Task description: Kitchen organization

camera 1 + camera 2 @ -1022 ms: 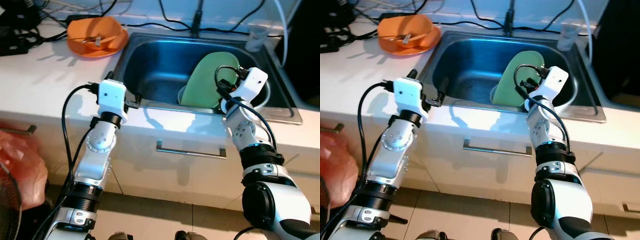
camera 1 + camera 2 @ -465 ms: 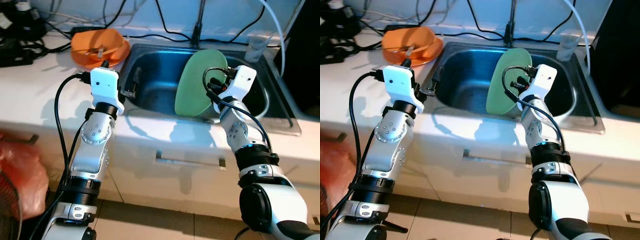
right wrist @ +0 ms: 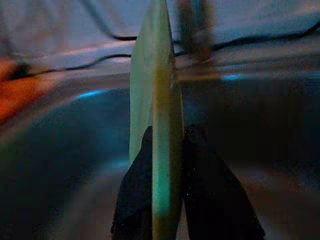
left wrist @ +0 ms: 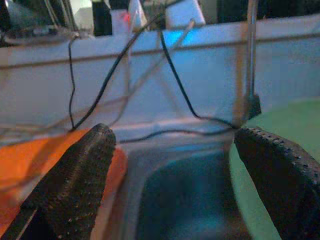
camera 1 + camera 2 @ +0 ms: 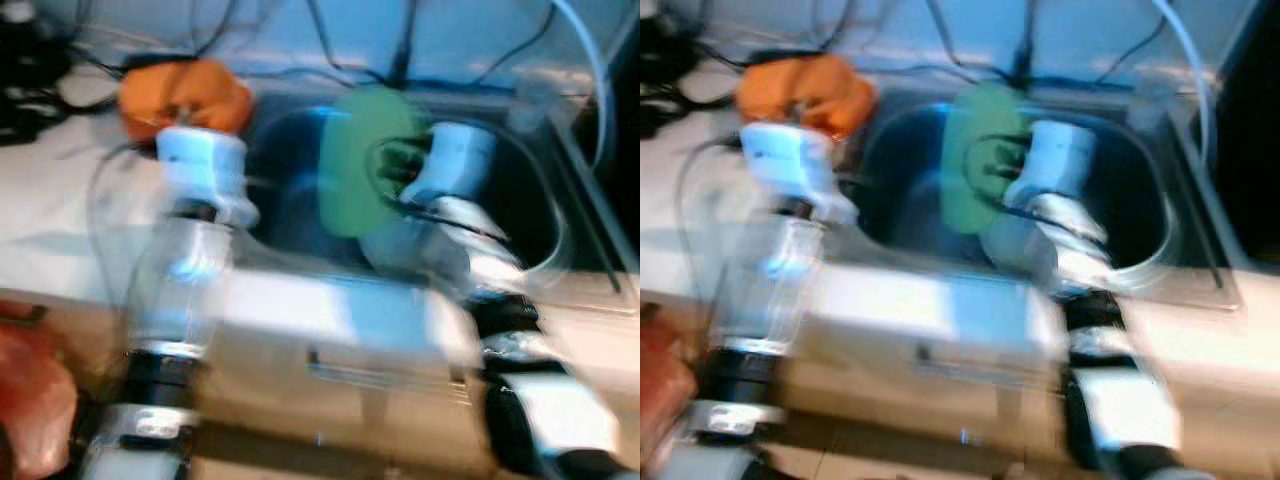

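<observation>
Right tool grips a green plate on edge over the sink.
Head views, blurred: the plate [image 5: 358,160] stands before the right tool [image 5: 392,172]. Left wrist: left tool [image 4: 175,175] spread apart, sink [image 4: 175,200] ahead, orange bowl [image 4: 30,160] beside. Right wrist: fingers [image 3: 137,195] clamp the plate's rim.

Your right gripper [image 3: 165,150] has lifted the green plate [image 5: 362,160] from where it leaned inside the sink [image 5: 560,215] a second ago; the plate now stands on edge above the sink's left half, nearer the orange bowl [image 5: 185,92] than it was half a second ago, its rim pinched between the two fingers [image 3: 137,185]. Your left gripper [image 4: 175,165], earlier at the sink's front left corner, has risen and now points over the sink toward the back wall, fingers spread. Both head views have blurred, so your camera is moving.
</observation>
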Controlling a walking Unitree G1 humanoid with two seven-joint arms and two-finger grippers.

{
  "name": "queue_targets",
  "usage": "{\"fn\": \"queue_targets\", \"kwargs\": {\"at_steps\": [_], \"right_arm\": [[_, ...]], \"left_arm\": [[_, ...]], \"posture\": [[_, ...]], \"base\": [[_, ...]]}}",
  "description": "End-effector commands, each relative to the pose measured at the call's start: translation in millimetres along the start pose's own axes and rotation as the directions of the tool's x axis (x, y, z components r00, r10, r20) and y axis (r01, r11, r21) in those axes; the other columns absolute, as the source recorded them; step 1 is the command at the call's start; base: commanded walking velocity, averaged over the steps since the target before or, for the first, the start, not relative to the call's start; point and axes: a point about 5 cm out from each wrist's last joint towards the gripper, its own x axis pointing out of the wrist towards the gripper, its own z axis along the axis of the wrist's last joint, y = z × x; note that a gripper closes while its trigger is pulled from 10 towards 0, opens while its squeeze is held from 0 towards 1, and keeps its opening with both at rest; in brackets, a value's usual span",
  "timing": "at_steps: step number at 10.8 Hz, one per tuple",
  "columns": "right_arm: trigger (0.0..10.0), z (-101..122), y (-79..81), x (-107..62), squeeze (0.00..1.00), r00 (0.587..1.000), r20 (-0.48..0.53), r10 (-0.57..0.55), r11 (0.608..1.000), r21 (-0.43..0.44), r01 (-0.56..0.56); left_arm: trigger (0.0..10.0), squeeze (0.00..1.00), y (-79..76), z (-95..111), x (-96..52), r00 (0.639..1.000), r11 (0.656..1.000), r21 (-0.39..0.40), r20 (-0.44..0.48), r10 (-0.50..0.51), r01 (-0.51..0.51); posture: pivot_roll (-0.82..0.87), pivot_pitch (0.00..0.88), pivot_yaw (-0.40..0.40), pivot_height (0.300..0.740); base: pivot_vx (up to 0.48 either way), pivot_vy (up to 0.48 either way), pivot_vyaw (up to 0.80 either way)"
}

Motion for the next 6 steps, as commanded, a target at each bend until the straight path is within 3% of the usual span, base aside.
{"fn": "queue_targets", "kwargs": {"at_steps": [1, 6], "right_arm": [[10.0, 17, 26.5, 4.2, 0.00, 0.993, 0.070, 0.098, 0.995, -0.016, -0.097], [10.0, 7, 24.6, 2.6, 0.00, 0.997, 0.007, 0.082, 0.997, -0.007, -0.082]], "left_arm": [[10.0, 0.00, 16.2, 11, 0.1, 0.998, 0.999, 0.006, 0.038, 0.048, -0.049], [10.0, 0.00, 15.0, 13, -2.8, 0.998, 0.998, -0.008, 0.012, 0.058, -0.058]], "posture": [[-0.02, 0.079, 0.002, 0.740], [-0.02, 0.088, 0.000, 0.740]], "base": [[0.000, 0.000, 0.00], [0.000, 0.000, 0.00]]}}
